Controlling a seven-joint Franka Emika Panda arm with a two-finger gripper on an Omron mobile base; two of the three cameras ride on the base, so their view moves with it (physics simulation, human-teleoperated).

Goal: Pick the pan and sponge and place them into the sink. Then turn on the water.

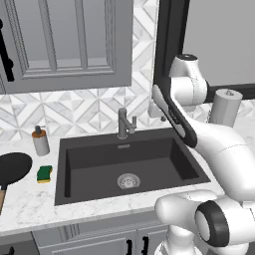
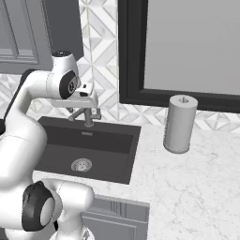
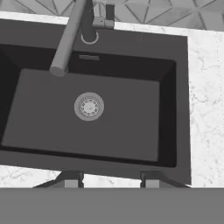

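Note:
The black pan (image 1: pixel 13 167) with its wooden handle lies on the counter at the far left. The green-topped sponge (image 1: pixel 44 174) sits between it and the sink (image 1: pixel 94 187). The dark basin holds nothing but its silver drain (image 3: pixel 89 106). My gripper (image 3: pixel 111 180) hangs high over the sink's near right part, looking down into it, well away from pan and sponge. Its fingertips (image 3: pixel 72 179) stand apart with nothing between them. In the right base view the gripper (image 2: pixel 86 104) hovers just above the faucet (image 2: pixel 87 116). No water is in view at the spout (image 3: pixel 58 69).
A grey soap dispenser (image 1: pixel 41 141) stands behind the sponge by the backsplash. A paper towel roll (image 2: pixel 179 123) stands on the marble counter right of the sink. Cabinets hang above on the left, and a dark-framed window is behind the sink.

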